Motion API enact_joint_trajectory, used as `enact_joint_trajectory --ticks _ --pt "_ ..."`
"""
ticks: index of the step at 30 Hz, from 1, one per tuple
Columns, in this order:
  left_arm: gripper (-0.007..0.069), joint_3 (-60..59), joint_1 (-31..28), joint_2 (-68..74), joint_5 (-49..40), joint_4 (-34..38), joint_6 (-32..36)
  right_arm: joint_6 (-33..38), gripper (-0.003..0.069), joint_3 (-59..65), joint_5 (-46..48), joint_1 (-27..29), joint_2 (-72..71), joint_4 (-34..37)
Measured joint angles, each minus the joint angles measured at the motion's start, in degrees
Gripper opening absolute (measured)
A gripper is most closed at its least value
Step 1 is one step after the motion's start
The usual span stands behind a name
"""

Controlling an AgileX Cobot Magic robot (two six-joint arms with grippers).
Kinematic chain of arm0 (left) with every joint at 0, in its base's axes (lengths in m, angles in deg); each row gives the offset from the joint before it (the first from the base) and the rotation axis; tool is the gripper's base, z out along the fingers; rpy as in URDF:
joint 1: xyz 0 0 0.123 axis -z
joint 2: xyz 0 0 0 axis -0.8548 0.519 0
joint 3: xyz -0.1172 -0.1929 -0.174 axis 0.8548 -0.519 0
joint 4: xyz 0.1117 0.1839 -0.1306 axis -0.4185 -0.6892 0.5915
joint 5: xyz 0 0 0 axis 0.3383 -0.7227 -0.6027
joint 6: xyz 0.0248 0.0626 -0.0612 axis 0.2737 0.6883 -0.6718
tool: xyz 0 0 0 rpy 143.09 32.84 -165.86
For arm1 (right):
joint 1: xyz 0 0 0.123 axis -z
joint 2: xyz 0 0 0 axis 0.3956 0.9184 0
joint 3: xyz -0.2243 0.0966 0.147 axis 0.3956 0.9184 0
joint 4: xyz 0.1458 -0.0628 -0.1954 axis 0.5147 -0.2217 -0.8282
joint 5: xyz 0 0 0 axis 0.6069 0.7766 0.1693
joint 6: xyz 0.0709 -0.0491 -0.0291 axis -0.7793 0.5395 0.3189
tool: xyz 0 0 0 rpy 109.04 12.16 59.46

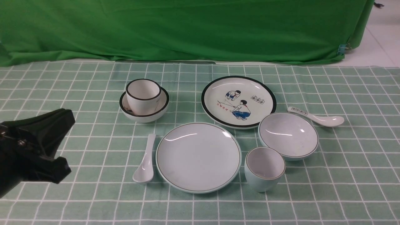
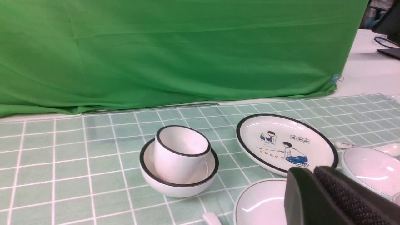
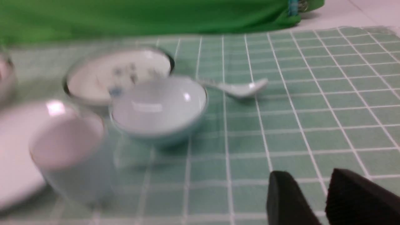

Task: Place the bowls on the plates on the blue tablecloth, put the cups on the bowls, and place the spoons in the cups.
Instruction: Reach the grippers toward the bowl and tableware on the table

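Note:
On the blue tablecloth (image 1: 343,175) a white black-rimmed cup (image 1: 143,93) stands inside a white black-rimmed bowl (image 1: 147,116) at the back left. Right of it lies the cartoon plate (image 1: 262,90). The pale blue plate (image 1: 198,156) sits in front, with a plain spoon (image 1: 145,159) to its left. At its right stand a pale blue cup (image 1: 265,168) and a pale blue bowl (image 1: 288,135), and a printed spoon (image 1: 315,116) lies behind them. My left gripper (image 1: 67,117) hovers shut and empty at the left. My right gripper (image 3: 309,175) shows only in its wrist view, open over bare cloth.
A bright green backdrop cloth (image 1: 187,28) hangs along the back edge of the table. A white surface (image 1: 381,43) shows beyond it at the far right. The checked cloth runs on past all the dishes.

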Motion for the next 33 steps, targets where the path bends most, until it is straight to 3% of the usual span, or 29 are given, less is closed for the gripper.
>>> enact_joint_trajectory --ticks 6,9,13,14,20,23,29,31,33 --pt "0.0017 0.2 0.0 0.1 0.0 -0.6 6.2 -15.6 0.0235 0.0 -9.0 -0.1 0.0 1.0" --pt "0.0017 0.2 0.0 0.1 -0.5 -0.8 10.9 -17.5 0.0181 -3.8 -2.9 -2.4 1.8 1.2" --pt "0.0017 0.6 0.0 2.3 -7.3 -1.2 13.3 -6.7 0.0144 -17.1 8.4 -8.4 12.2 1.3" --pt "0.0017 0.6 0.0 3.6 -10.9 -1.4 13.5 -1.2 0.0144 -23.1 13.5 -10.9 17.5 1.3" --pt "0.0017 0.6 0.0 11.5 -26.0 1.4 14.1 12.7 0.0146 -45.5 33.8 -18.2 40.9 -1.8" --pt "0.0017 0.7 0.0 15.3 -32.6 13.9 23.0 16.3 0.0152 -52.9 39.7 -18.9 51.9 -3.5" --pt "0.0017 5.9 0.0 16.8 -44.2 61.1 59.9 22.4 0.02 -58.5 42.1 -18.9 66.4 -4.0" --pt "0.0017 9.4 0.0 16.6 -51.7 74.9 74.3 23.2 0.0238 -59.1 42.2 -18.9 70.4 -4.1" --pt "0.0017 12.4 0.0 16.0 -59.6 86.6 83.8 24.0 0.0288 -59.7 42.6 -18.9 74.4 -4.1"
